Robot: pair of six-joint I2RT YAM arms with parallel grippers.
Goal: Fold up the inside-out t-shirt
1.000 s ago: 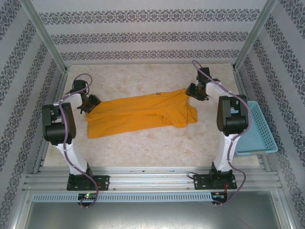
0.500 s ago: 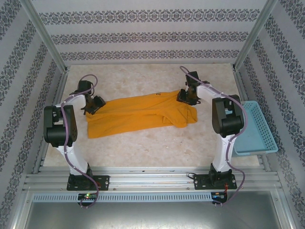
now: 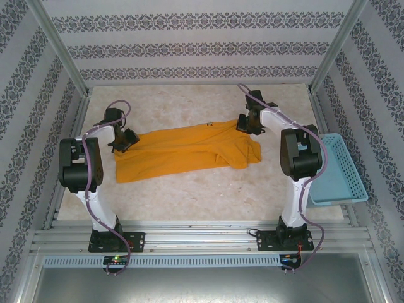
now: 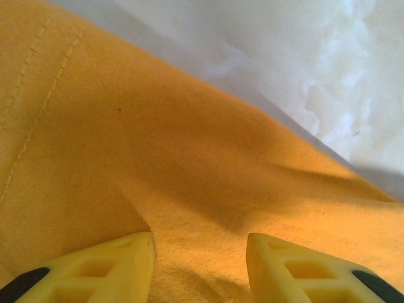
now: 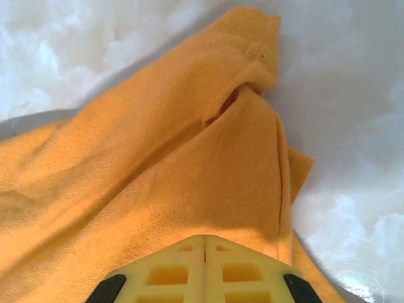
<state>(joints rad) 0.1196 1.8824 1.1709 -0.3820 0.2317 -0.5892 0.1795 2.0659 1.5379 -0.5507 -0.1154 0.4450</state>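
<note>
"since the inside-out t-shirt (image 3: 183, 151) lies spread across the middle of the table (image 3: 189, 208), long side running from left edge toward right edge, where would you take hold?"

"at the ends: corners, hem, sleeve edges. it looks like light, limp knit (no stiffness at all, judging by how it rumples at its right end), so a pinch in the middle would only raise a tent and drag the rest along."

"and the claws?"

"the left gripper (image 3: 124, 140) sits at the shirt's left end, near the table's left edge. in its wrist view the yellow fingers (image 4: 126, 265) stand apart, with cloth lying under and between them and nothing pinched. the right gripper (image 3: 248, 124) is at the shirt's far right corner with its pads pressed together, and whether a fold is caught between them i cannot tell."

"slippery?"

"i'd judge not. the weave looks matte and should hold on the pads. the risk is layers: take one ply and the shirt opens instead of folding. the double stitching (image 4: 25, 120) and the ribbed edge (image 5: 252, 25) look like the thicker, surer places to bite."

"the light-blue basket (image 3: 341, 170)?"

"by the right edge, well apart from the cloth."
</note>
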